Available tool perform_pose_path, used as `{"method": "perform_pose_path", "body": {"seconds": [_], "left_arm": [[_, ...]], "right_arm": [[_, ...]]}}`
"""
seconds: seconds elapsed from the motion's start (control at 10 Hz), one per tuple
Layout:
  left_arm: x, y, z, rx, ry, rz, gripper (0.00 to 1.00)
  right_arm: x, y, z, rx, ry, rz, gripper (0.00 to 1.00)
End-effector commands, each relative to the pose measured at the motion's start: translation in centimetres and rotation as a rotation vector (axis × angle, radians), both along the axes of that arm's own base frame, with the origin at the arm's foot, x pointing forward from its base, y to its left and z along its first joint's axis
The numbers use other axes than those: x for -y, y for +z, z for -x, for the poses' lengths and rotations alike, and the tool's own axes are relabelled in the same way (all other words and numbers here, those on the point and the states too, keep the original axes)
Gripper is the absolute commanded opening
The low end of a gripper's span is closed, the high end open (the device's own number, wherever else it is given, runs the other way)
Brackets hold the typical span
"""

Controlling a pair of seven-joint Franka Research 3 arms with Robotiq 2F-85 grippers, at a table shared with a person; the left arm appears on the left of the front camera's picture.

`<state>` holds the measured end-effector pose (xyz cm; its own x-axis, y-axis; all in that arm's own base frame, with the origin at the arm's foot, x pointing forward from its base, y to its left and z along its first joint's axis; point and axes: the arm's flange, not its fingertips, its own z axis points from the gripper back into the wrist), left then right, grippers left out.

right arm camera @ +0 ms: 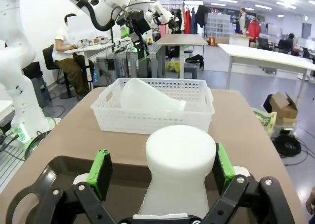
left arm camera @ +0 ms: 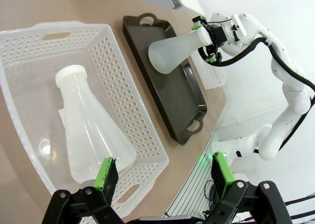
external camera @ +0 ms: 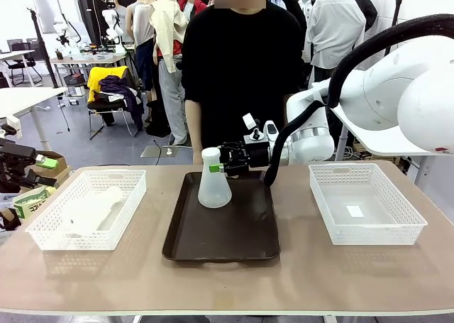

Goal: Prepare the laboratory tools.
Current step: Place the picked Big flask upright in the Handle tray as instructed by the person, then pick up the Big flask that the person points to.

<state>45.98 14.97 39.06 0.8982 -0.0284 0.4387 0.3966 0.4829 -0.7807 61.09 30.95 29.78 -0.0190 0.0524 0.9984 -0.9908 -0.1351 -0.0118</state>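
Note:
One frosted white conical flask [external camera: 214, 184] stands upright on the dark brown tray [external camera: 234, 231]. My right gripper [external camera: 216, 168] reaches in from the right at the height of its neck. In the right wrist view the gripper [right arm camera: 161, 171] is open, its green pads on either side of the flask's neck [right arm camera: 181, 155], with a gap on the left side. A second flask [left arm camera: 88, 125] lies on its side in the left white basket [left arm camera: 29, 32]. My left gripper [left arm camera: 164, 176] hangs open beside that basket and holds nothing.
A white lattice basket [external camera: 365, 202] at the right of the table holds a small white slip. A person in a black shirt [external camera: 241, 74] stands at the far side behind the tray. Bare tabletop runs along the near edge.

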Motion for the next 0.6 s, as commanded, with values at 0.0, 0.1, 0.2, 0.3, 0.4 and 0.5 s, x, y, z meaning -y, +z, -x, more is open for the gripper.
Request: {"method": "perform_pose_path", "body": {"seconds": [0.0,0.1,0.2,0.3,0.4,0.5], "left_arm": [[-0.14,0.19,0.1,0.002,-0.003,-0.005,1.0],[-0.14,0.19,0.1,0.002,-0.003,-0.005,1.0],[-0.14,0.19,0.1,0.002,-0.003,-0.005,1.0],[-0.14,0.19,0.1,0.002,-0.003,-0.005,1.0],[-0.14,0.19,0.1,0.002,-0.003,-0.005,1.0],[-0.14,0.19,0.1,0.002,-0.003,-0.005,1.0]], "right_arm": [[-0.04,0.75,0.16,-0.014,0.022,0.079,1.0],[-0.06,0.8,0.27,-0.036,0.025,0.11,1.0],[-0.01,0.17,0.12,-0.006,0.014,0.023,1.0],[-0.01,0.17,0.12,-0.006,0.014,0.023,1.0],[-0.01,0.17,0.12,-0.006,0.014,0.023,1.0],[-0.01,0.17,0.12,-0.006,0.014,0.023,1.0]]}}
